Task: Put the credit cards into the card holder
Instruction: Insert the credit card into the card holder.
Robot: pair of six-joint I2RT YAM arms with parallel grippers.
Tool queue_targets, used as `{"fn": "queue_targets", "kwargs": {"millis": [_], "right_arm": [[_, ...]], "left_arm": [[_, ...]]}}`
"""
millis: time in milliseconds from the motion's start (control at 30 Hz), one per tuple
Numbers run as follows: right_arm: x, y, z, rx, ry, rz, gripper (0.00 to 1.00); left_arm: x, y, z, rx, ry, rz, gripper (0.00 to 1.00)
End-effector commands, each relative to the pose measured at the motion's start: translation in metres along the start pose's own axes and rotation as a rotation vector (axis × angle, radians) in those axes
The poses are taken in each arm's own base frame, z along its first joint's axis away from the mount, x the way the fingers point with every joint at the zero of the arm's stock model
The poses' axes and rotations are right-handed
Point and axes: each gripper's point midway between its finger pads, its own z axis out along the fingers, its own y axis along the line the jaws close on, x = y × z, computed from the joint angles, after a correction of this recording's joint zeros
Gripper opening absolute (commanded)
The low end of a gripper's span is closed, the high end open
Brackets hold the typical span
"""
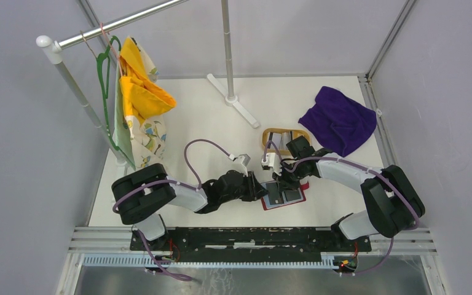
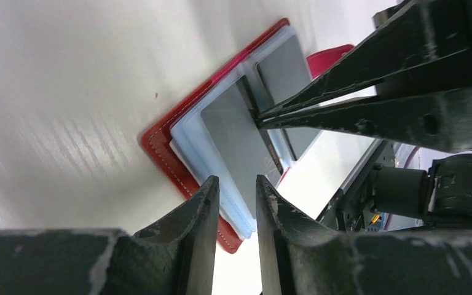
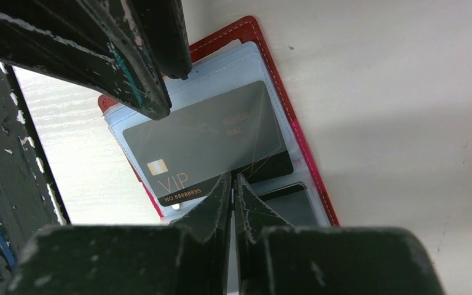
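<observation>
The right gripper (image 3: 232, 182), closed and empty, butts the black card (image 3: 209, 144) half-sleeved in the card holder (image 2: 161, 146) open on the table (image 3: 405, 92) (left gripper (image 2: 236, 182), barely parted and empty, moves over the holder's edge); next, likely a straight push home.

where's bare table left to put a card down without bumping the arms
Bare table lies between the hanging clothes and the rack foot, and at the back between that foot and the purple cloth. It is crowded mid-front, where the left gripper and right gripper meet over the card holder, with the wooden tray just behind.
</observation>
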Motion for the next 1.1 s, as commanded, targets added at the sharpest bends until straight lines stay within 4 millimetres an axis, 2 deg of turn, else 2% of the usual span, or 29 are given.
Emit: {"fn": "queue_targets", "kwargs": {"millis": [0, 233, 800, 1067], "right_arm": [[-0.004, -0.010, -0.003, 0.042, 0.001, 0.008, 0.09], [0.003, -0.012, -0.001, 0.047, 0.031, 0.025, 0.08], [0.009, -0.012, 0.001, 0.041, 0.053, 0.039, 0.06], [0.009, -0.012, 0.001, 0.041, 0.053, 0.039, 0.06]], "left_arm": [[-0.006, -0.015, 0.006, 0.042, -0.017, -0.048, 0.35], [-0.007, -0.011, 0.006, 0.020, -0.018, -0.042, 0.37], [-0.011, -0.027, 0.002, 0.099, -0.032, -0.044, 0.37], [-0.005, -0.021, 0.009, 0.074, -0.012, -0.050, 0.37]]}}
